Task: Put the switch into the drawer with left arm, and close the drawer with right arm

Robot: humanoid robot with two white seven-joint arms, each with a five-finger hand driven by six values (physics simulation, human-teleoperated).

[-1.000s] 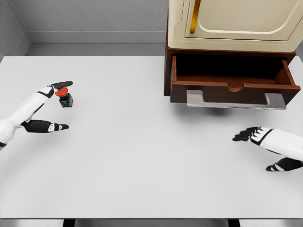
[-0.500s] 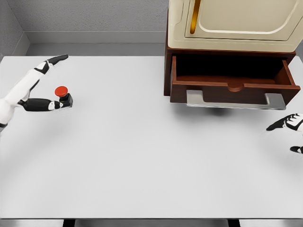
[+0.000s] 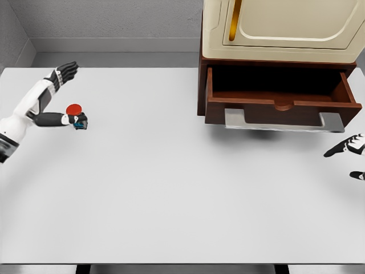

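The switch [image 3: 74, 112], a small dark block with a round red button on top, sits on the white counter [image 3: 171, 188] near its far left side, well apart from the drawer [image 3: 280, 97]. The left hand [image 3: 57, 97] is spread wide around it: the thumb lies against the switch's near left side, while the other fingers reach up and away past it, not closed on anything. The brown drawer stands pulled open under a cream cabinet [image 3: 285, 28]. The right hand [image 3: 351, 154] shows only at the right edge, fingers extended, holding nothing.
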